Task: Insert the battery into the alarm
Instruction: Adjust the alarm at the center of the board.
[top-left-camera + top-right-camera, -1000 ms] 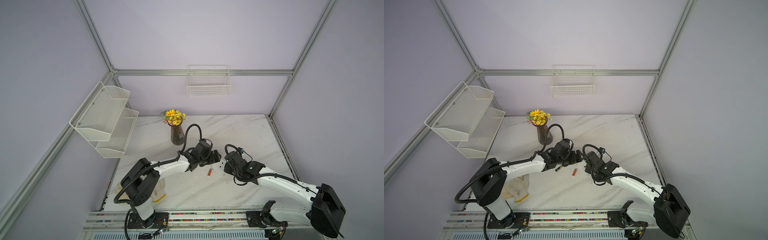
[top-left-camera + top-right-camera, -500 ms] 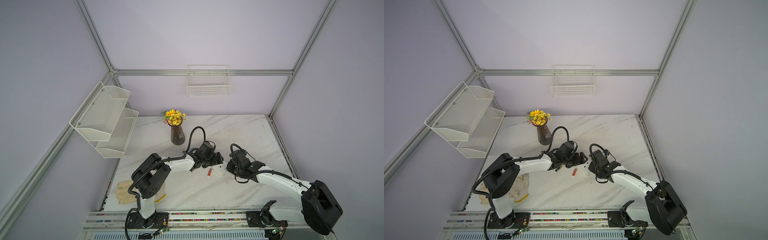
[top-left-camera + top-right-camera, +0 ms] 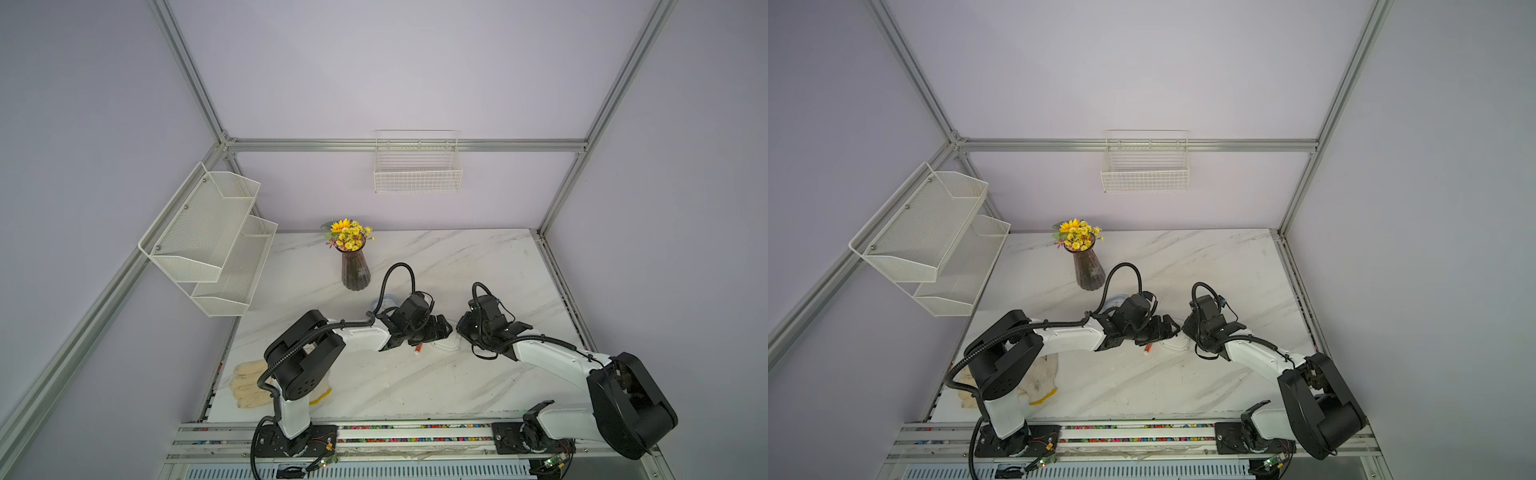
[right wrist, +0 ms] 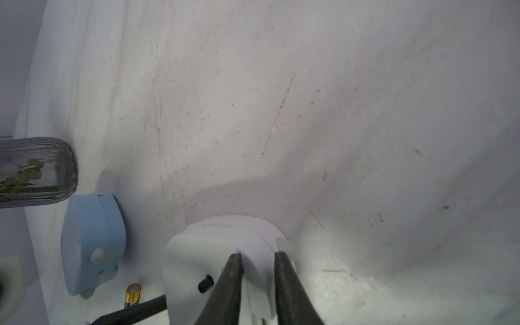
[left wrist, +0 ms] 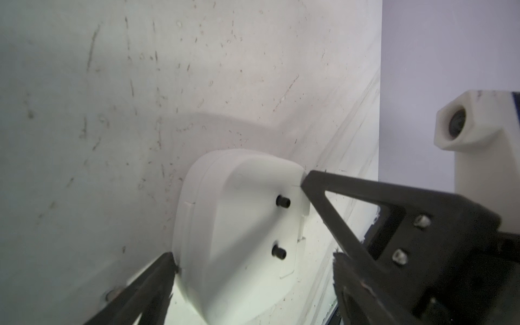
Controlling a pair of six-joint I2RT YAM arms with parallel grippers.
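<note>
- At the far lower left in both top views, a cream glove (image 3: 249, 384) lies partly hidden behind my left arm. I cannot tell how many gloves there are.
- Left of centre stands the vase (image 3: 355, 272) of yellow flowers. The right wrist view cuts it off at the frame's left edge.
- Just down and right of the vase sits a blue alarm (image 4: 92, 244) on the table (image 3: 478, 257). In the top views my left arm hides all but a pale sliver of it.
- At centre my left gripper (image 3: 441, 329) straddles the white alarm (image 5: 239, 225), jaws spread wide. In the left wrist view one finger (image 5: 152, 284) touches the alarm's edge at lower left. The other finger merges with black parts at lower right, so I cannot tell whether I am gripping.
- Just below that gripper in the top views, a small orange-red object lies on the table, outside the alarm. The right wrist view shows only the battery's gold-and-black end near the bottom edge.
- Right of centre my right gripper (image 4: 257, 257) has its jaws drawn narrow, but still part open at the white alarm. The frame cuts off the bases of its fingers.
</note>
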